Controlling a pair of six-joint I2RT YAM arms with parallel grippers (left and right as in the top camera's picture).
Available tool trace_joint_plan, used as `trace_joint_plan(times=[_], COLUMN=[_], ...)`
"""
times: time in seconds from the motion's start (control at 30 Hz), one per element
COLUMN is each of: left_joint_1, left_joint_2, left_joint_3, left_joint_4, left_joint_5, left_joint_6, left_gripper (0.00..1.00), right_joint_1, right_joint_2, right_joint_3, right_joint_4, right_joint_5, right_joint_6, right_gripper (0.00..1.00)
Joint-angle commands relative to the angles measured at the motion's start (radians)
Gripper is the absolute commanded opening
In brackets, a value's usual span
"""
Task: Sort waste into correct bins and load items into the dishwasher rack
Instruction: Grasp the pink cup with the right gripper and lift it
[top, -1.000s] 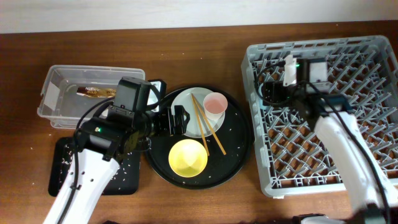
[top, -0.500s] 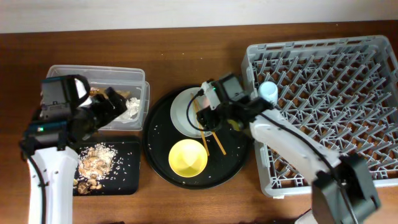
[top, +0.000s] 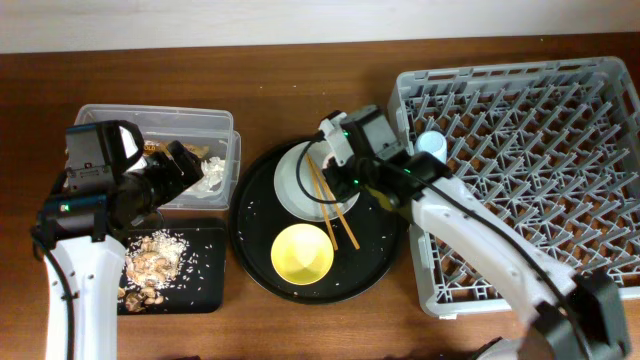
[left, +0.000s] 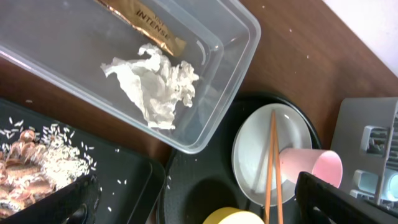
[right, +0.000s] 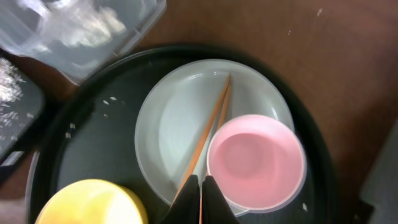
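My right gripper (right: 200, 182) is shut above the wooden chopsticks (right: 211, 124), which lie across the pale plate (right: 168, 124) beside the upright pink cup (right: 255, 160). The yellow bowl (top: 302, 253) sits in front of the plate. A light-blue cup (top: 431, 147) stands in the grey rack (top: 600, 100). In the clear tub (left: 236, 37) lie a crumpled tissue (left: 155, 84) and a brown-and-gold wrapper (left: 146, 22). Crumbly scraps (top: 150, 265) lie in the small black tray (top: 200, 285). My left gripper (left: 199, 211) hangs open and empty above the gap between the two trays.
Plate, cup, bowl and chopsticks all rest on a large round black tray (top: 385, 250) with scattered rice grains. The rack's near-left corner stands close to my right arm. Brown tabletop (top: 300, 90) shows behind the trays.
The right arm came out of the rack to the plate, and its jaws closed above the chopsticks. The left arm swung from the round tray back to the tub. Scraps now lie in the small tray.
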Motion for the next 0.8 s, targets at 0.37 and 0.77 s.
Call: trace_joint_plan(times=[0.37, 0.77], left_joint_1=[0.003, 0.003], left_joint_2=[-0.003, -0.003], left_joint_3=[0.006, 0.006], left_joint_4=[0.003, 0.003], left_joint_5=[-0.007, -0.007], left_joint_6=[-0.008, -0.008], left_gripper=[0.99, 0.99], right_joint_1=[-0.046, -0.060], right_joint_2=[0.222, -0.103], right_joint_3=[0.010, 0.116], right_joint_4=[0.037, -0.106], right_joint_5=[-0.048, -0.088], right_joint_6=[0.029, 0.030], right_gripper=[0.49, 0.04])
